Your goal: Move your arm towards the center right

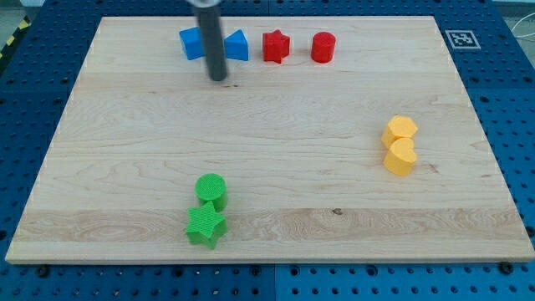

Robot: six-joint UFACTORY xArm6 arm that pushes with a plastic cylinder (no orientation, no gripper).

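Note:
My dark rod comes down from the view's top, and my tip (219,78) rests on the wooden board (267,167) near the top left. It stands just below and between two blue blocks: one (192,43) partly hidden behind the rod, and a blue triangular one (237,45) to its right. A red star (275,46) and a red cylinder (323,47) lie further right along the top. At the center right sit two yellow blocks, one (399,130) touching the other (400,156) below it.
A green cylinder (211,189) and a green star (206,226) touch each other near the view's bottom, left of center. A marker tag (459,38) sits just outside the board's top right corner. Blue perforated table surrounds the board.

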